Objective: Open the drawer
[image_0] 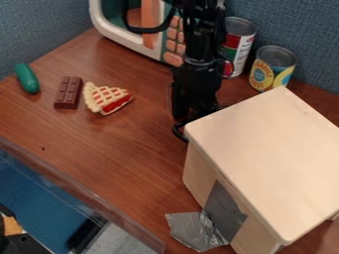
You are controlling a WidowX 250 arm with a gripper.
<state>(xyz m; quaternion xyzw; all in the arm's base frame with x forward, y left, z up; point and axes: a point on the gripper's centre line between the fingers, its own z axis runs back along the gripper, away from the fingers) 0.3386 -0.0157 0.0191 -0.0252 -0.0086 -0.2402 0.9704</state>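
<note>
Gripper (pixel 192 113) hanging by the wooden cabinet (pixel 265 154), presumably lined up for the drawer.
It hangs at the cabinet's upper-left edge, a spot that would suit a pull if the drawer faces that hidden side; whether the gripper is open or closed, I cannot tell. The drawer itself is hard to make out: most likely it sits in the cabinet, below and right of the gripper, and how far it is open I cannot tell. A grey panel (pixel 225 212) with a silver flap (pixel 193 229) marks the near side, perhaps as a patch. The lattice pie slice (pixel 106 98), chocolate bar (pixel 68 93) and green toy vegetable (pixel 27 78) lie left of the gripper, well apart from the cabinet, so they should not hinder a pull.
</note>
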